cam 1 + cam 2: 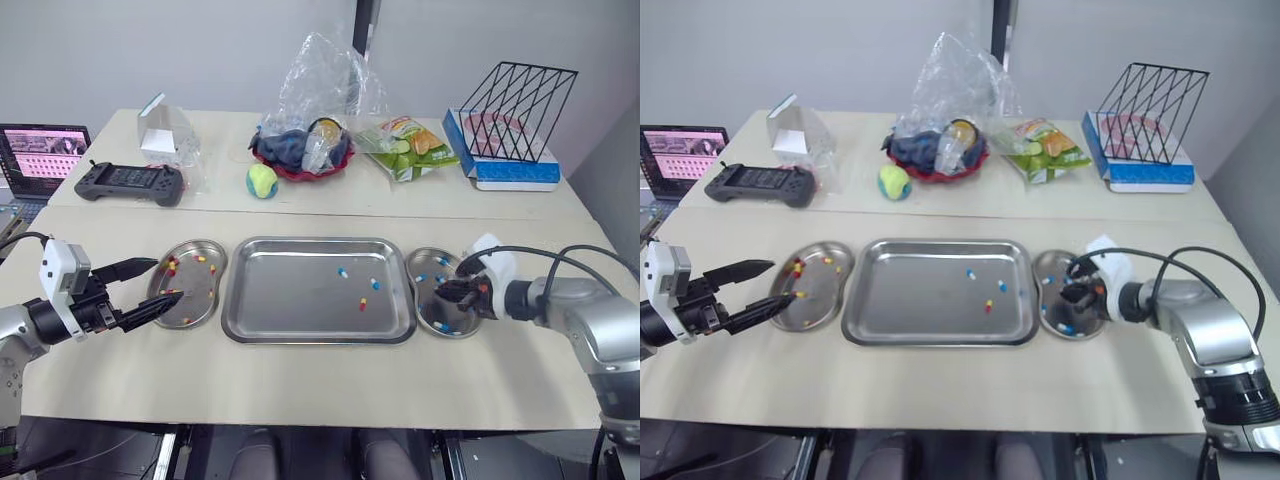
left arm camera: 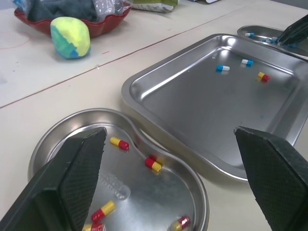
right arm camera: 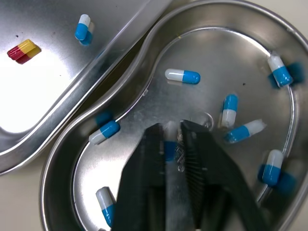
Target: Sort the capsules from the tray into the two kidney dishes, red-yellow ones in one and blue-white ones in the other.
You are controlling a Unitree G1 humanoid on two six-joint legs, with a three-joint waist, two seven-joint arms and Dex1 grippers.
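Pinching a blue-white capsule (image 3: 169, 148) between its two black fingers, which are pressed nearly together, the right gripper (image 3: 174, 127) hangs low over the right kidney dish (image 1: 421, 256). Around the fingers, more blue-white pills (image 3: 183, 76) lie loose on that dish's floor, several of them close to its wall.

The left gripper (image 1: 168, 279) is spread wide and holds nothing. Its fingertips reach over the outer part of the left kidney dish (image 1: 195, 244). Red-yellow pills (image 2: 153, 164) lie scattered in this dish.

The tray (image 1: 290, 295) sits between the two dishes, just beside each. On its floor, toward the right side, lie two blue-white strays (image 1: 343, 271) and one red-yellow stray (image 1: 363, 303), each apart from the others.

Farther back on the table (image 1: 300, 390) sit a yellow-green ball (image 1: 262, 181) and a red bowl (image 1: 300, 168) under a crumpled clear bag (image 1: 325, 80). A black game controller (image 1: 130, 182) lies toward the left, with a laptop (image 1: 42, 155) at the left edge. A snack bag (image 1: 410, 145) lies right of the bowl. Next to it, a black wire rack (image 1: 515, 110) stands on a blue-and-white box (image 1: 515, 172).
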